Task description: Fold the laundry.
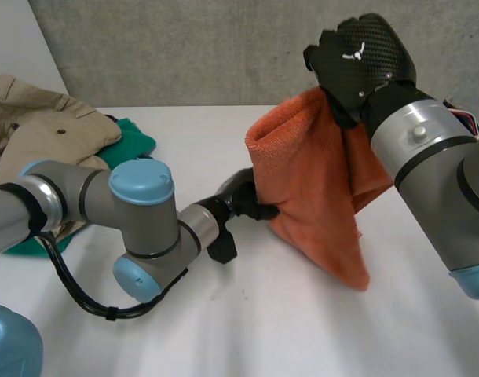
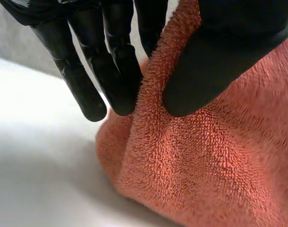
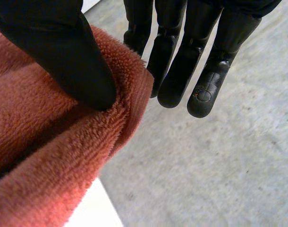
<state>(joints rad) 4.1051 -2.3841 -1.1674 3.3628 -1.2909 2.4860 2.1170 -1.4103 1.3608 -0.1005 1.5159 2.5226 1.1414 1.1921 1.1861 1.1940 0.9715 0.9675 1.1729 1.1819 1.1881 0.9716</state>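
Under the right robot hand [image 1: 363, 63] the orange towel [image 1: 310, 188] hung doubled. Its top corner was pinched between thumb and straight fingers, and its low tip was down by the counter [image 1: 263, 338]; contact was hard to call. The left robot hand [image 1: 246, 203] sat at the towel's side, below the right one. Its thumb was on one face of the folded edge and its fingers on the other, so it was gripping too.

Thick terry pile, judged soft, limp, light and not slippery. It would likely sag wherever unsupported, so best taken at corners or along a hem, both layers together.

Head view gave the whole drape, plus a beige garment [image 1: 35, 118] and green cloth [image 1: 133, 143] well off beyond the left arm. Left wrist view gave the pinch on the fold up close. Right wrist view gave the hem trapped under the thumb, detail the head view left unclear.
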